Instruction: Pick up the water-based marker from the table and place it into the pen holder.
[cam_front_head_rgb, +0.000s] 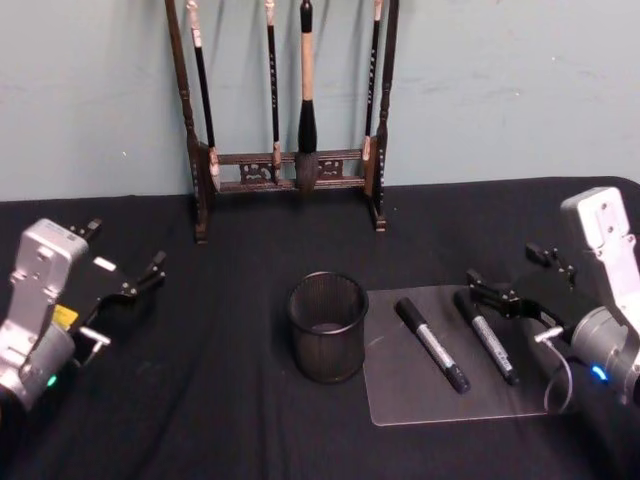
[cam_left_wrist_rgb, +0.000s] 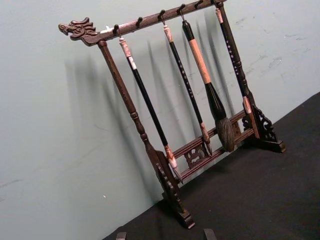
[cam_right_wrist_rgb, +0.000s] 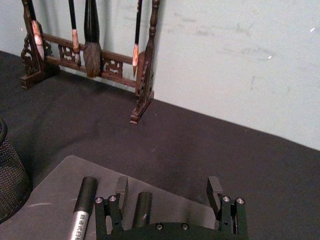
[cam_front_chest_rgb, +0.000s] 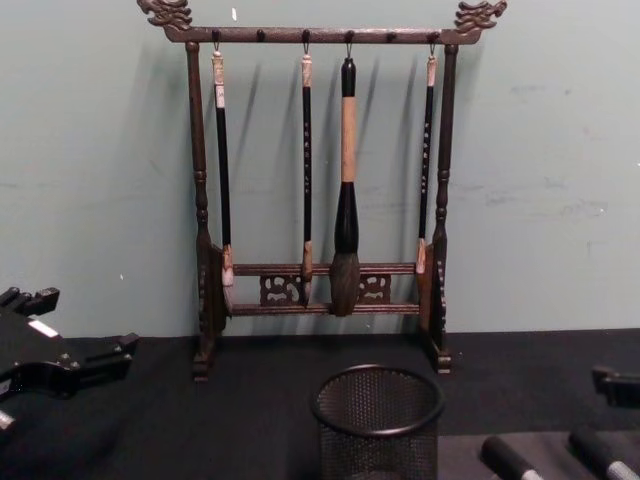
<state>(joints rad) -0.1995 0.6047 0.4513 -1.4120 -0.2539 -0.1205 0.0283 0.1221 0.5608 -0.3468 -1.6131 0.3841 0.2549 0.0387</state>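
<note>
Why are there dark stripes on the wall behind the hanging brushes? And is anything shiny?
Left wrist view: the stripes are soft shadows that the brush rack and brushes cast on the wall. Chest view: fainter shadows sit beside the posts and brushes. Head view: the grey mat shows a faint pale streak near the cup, while the black cloth looks dull.

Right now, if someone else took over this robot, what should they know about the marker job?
Right gripper: open, fingers still above the table near the right-hand marker, not yet around it, not gripping.
Left gripper: open, idle over the left of the table.
The other marker lies beside the first on the grey mat, right of the pen holder, which looks empty.
Done: nothing placed. Left: grasp, lift, drop in the pen holder.
</note>
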